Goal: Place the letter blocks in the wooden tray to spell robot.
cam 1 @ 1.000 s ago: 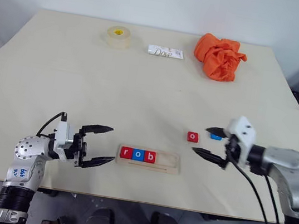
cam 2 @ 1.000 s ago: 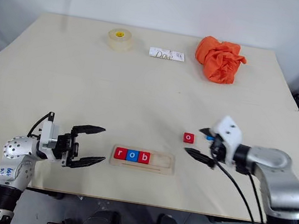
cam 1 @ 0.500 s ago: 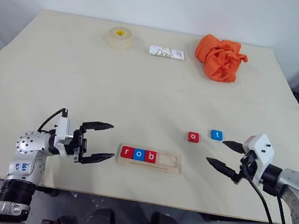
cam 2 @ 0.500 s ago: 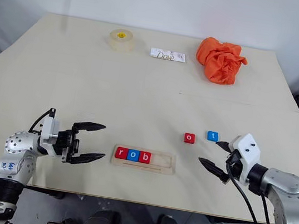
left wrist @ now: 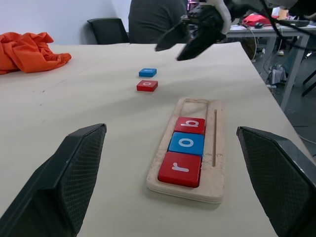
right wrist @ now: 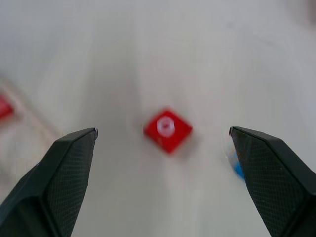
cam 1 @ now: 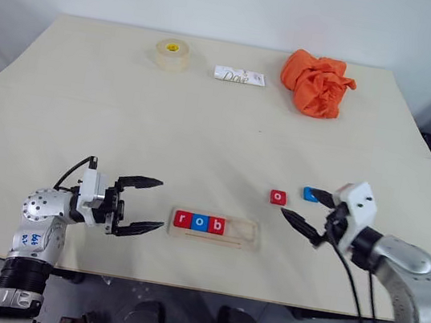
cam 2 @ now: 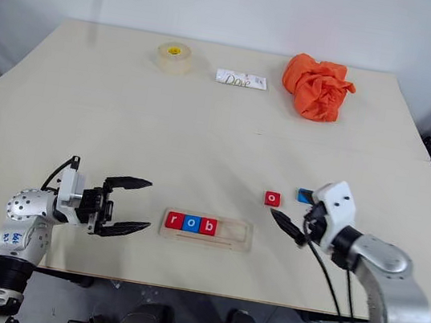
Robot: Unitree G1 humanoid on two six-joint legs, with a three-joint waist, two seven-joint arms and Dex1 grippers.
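The pale wooden tray [cam 1: 239, 239] lies near the table's front edge with red "r" [cam 1: 182, 220], blue "o" [cam 1: 200, 223] and red "b" [cam 1: 216, 226] blocks filling its left half. A loose red "o" block [cam 1: 278, 196] and a blue block [cam 1: 310, 193] rest right of the tray. My right gripper [cam 1: 308, 209] hovers open just right of the red "o", partly covering the blue block; the red "o" [right wrist: 168, 130] sits between its fingers in the right wrist view. My left gripper [cam 1: 143, 206] stands open left of the tray, empty.
At the table's back sit a tape roll [cam 1: 172, 53], a white Dove packet [cam 1: 240, 76] and a crumpled orange cloth [cam 1: 318, 83]. In the left wrist view a dark chair [left wrist: 107, 30] and desks stand beyond the table.
My right gripper swung out to the right, then came back left toward the red "o" and blue blocks. The left gripper and the blocks kept still.
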